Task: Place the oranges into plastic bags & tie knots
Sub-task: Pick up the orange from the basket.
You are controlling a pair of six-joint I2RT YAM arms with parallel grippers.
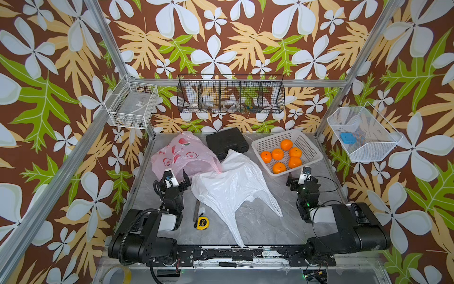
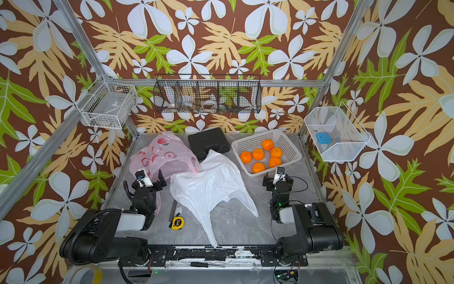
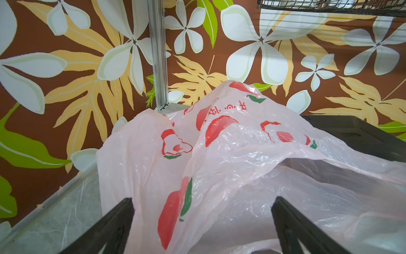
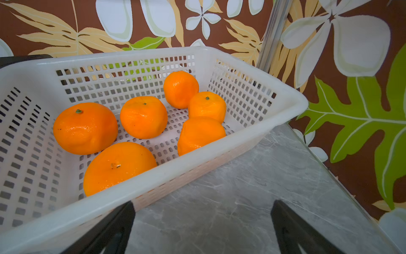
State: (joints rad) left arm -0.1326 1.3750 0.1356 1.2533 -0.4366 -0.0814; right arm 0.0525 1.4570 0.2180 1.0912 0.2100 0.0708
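Grey marble bench, floral walls. Left tool (image 3: 203, 206) fully spread, empty, over pink bag (image 3: 230, 154) at lower centre of frame; risk: pinching both layers, sealing mouth. Right tool (image 4: 203, 204) fully spread, empty, just short of basket (image 4: 197, 169) rim; six oranges (image 4: 144, 117) inside, mid-frame, glossy, may roll from grip. White bag (image 1: 228, 186) mid-bench, apparently collapsed flat.

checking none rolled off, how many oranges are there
6 oranges, all in the basket: one at the back, two mid-row, one far left, two in front. None look hidden.
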